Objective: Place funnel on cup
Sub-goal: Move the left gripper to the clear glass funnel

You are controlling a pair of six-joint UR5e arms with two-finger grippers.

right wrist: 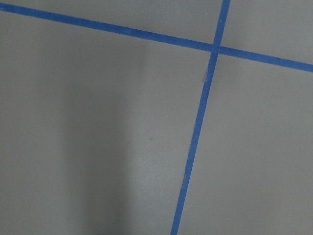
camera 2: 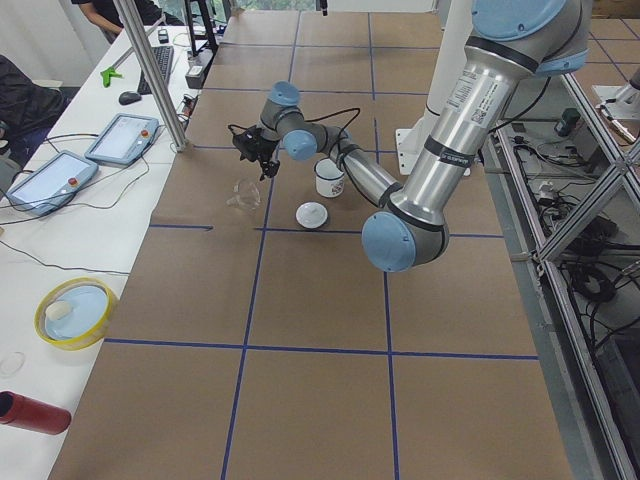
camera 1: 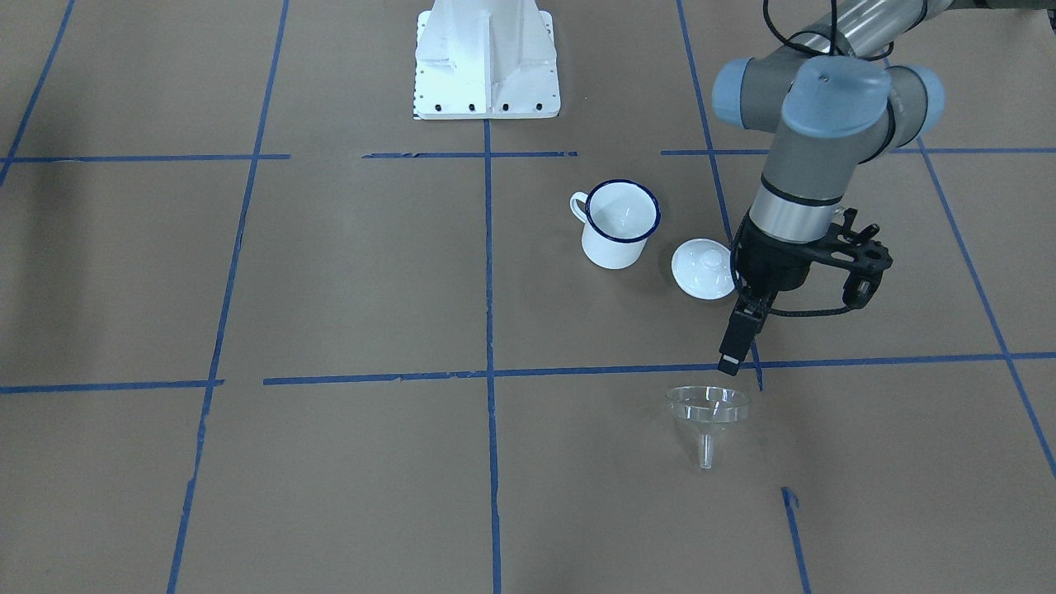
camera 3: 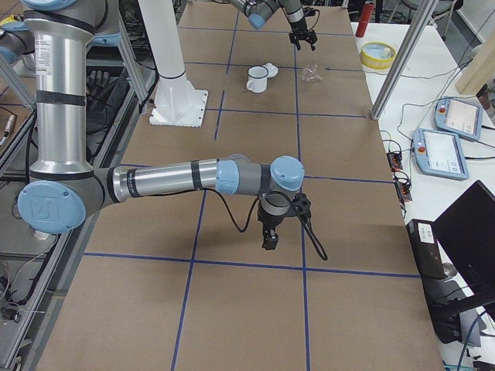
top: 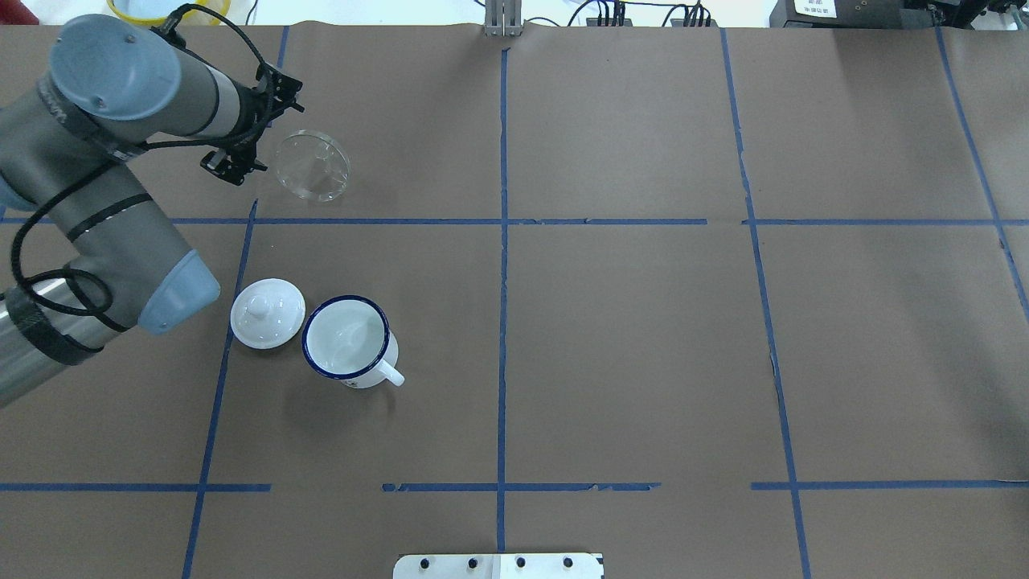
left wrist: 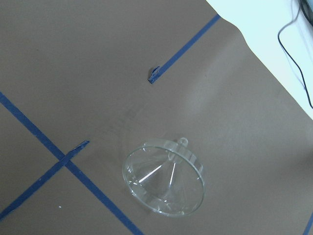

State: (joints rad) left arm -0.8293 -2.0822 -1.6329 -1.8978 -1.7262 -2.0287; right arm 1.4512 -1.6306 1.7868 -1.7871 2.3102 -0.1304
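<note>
The clear funnel (camera 1: 708, 406) lies on the brown table, wide rim up and tipped, spout toward the operators' side. It also shows in the overhead view (top: 313, 165) and the left wrist view (left wrist: 164, 181). The white mug with a dark blue rim (camera 1: 617, 223) stands upright and empty, apart from the funnel, also seen from overhead (top: 347, 340). My left gripper (camera 1: 733, 356) hangs just above and beside the funnel's rim, touching nothing; I see it edge-on and it is open. My right gripper (camera 3: 268, 238) hovers over bare table far from both; it is open.
A white round lid with a knob (camera 1: 704, 268) lies next to the mug, under my left wrist. The robot's white base plate (camera 1: 487, 62) is behind the mug. Blue tape lines cross the table. A yellow dish (camera 2: 72, 312) sits off the table's end.
</note>
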